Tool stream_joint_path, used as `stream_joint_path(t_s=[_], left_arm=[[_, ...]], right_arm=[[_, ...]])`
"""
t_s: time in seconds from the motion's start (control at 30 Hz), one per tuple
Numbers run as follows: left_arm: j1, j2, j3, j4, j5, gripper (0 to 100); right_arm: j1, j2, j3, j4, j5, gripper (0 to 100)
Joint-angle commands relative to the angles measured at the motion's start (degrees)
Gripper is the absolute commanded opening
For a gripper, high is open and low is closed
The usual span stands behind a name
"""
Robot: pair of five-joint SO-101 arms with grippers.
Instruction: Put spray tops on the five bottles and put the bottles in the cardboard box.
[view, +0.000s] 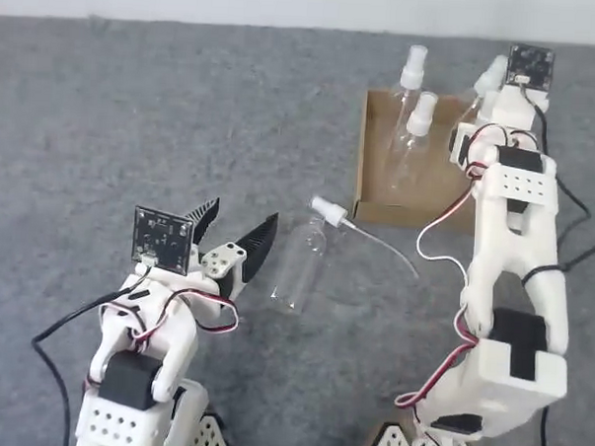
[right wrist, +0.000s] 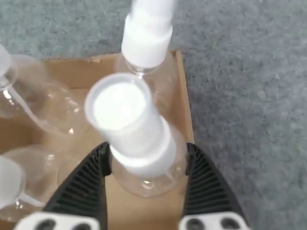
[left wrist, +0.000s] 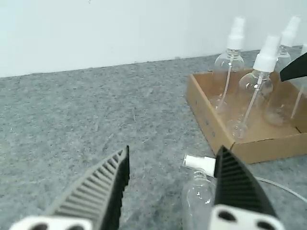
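Left claw (view: 246,209) is hanging spread wide, grasping nothing. The fifth bottle (view: 300,268) is lying just off its right finger on the counter (view: 135,107), and its spray top (view: 328,211) is resting at the neck with the tube trailing outside, so it looks not yet fitted. Beyond, the right arm (view: 516,193) is hanging over the cardboard box (view: 372,202).

Left wrist now: that bottle is sitting partly behind the right finger, not lined up for a grab.

Right wrist: the right claw (right wrist: 146,155) is pinching a capped bottle (right wrist: 144,184) upright inside the box beside three other bottles (right wrist: 29,100), probably to keep it from tipping.

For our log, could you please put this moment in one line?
left pincer: open by lying bottle | right pincer: shut on upright bottle in cardboard box
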Motion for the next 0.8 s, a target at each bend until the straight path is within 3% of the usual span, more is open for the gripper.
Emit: stream_joint_path(t_s=[0.0, 0.77], left_arm=[[-0.18, -0.62, -0.22, -1.49, 0.26, 26], [-0.26, -0.70, -0.22, -1.49, 0.26, 26]], right_arm=[[0.75, -0.92, -1.49, -4.88, -0.70, 0.6], [0.48, -0.84, 1.67, -5.85, -0.18, 0.6]])
